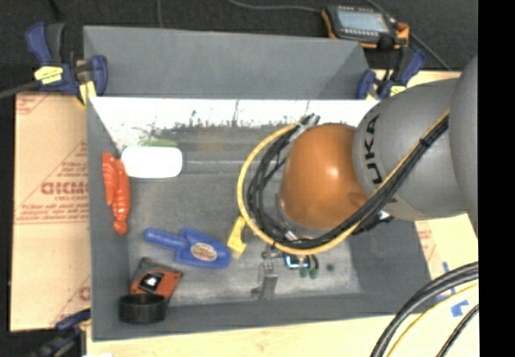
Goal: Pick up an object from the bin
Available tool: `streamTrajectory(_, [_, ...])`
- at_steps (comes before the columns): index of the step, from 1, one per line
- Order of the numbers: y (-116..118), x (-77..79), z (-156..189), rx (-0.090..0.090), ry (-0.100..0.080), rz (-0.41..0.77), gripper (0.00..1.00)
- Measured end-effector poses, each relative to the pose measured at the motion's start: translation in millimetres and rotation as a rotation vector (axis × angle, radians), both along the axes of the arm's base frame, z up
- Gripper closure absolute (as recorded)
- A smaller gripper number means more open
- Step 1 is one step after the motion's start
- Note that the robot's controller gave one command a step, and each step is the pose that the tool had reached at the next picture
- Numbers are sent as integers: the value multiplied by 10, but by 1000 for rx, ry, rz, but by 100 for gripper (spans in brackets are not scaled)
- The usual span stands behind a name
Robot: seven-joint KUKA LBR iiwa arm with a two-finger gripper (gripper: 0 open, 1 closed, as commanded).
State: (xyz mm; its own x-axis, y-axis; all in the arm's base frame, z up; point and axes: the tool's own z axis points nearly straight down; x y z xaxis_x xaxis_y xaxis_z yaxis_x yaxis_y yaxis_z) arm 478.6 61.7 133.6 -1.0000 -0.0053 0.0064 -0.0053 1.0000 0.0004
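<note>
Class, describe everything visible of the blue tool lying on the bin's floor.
The blue tool looks like moulded plastic: a slim handle pointing left, a broader rounded body bearing an oval orange label. It lies flat on the bin floor, lower left. A small yellow piece sits at its right end; whether they touch is unclear.

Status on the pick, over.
Gripper over bare floor, front middle of bin. Nearest thing: blue-handled tool, just left of it. Orange piece, white block farther left, out of the way.

The grey bin [201, 199] carries a white oval block [151, 162], an orange toy [117, 191], a blue clamp [190, 246], a black-and-orange tape measure [158, 281] and a black cap [142, 309].
</note>
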Motion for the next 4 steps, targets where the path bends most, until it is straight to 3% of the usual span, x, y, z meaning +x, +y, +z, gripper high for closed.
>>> streamTrajectory(1, [-4, 18, 43, 1, -8, -3, 0])
streamTrajectory(2, [88, 535, -314, 0, -15, 238, 0])
streamTrajectory(3, [24, 777, -460, 2, -7, 329, 0])
streamTrajectory(4, [-159, 821, -349, 1, -11, 483, 0])
